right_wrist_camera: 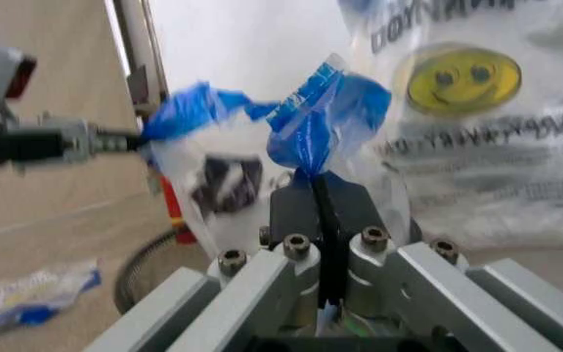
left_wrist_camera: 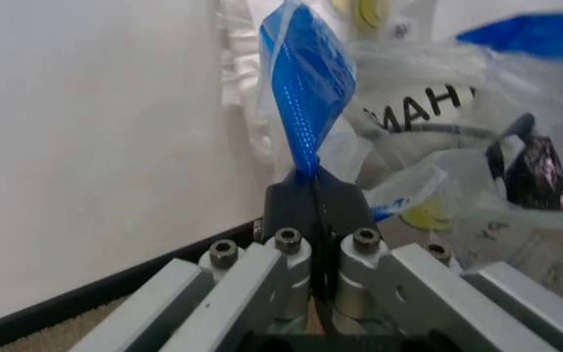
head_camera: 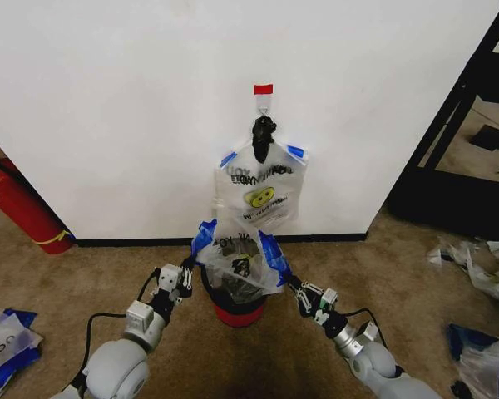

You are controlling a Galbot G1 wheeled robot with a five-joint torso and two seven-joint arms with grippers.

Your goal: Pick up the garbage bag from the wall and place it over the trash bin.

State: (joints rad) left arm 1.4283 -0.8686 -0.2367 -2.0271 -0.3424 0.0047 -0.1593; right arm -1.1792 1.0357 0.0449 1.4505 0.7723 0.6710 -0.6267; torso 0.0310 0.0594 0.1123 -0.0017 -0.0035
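Bag spread over the bin, not yet let go

Left gripper point(head_camera: 191, 268) and right gripper point(head_camera: 289, 283) each clench a blue handle, holding the garbage bag point(head_camera: 237, 258) between them over the trash bin point(head_camera: 237, 306); releasing remains.

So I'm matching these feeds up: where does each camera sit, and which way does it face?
Head: high on the robot, facing down at the wall, trash bin and garbage bag; both arms show.
Left wrist: behind the left gripper, jaws shut on a blue handle, wall beside.
Right wrist: behind the right gripper, jaws shut on the other handle.
Both wrist views share the garbage bag.
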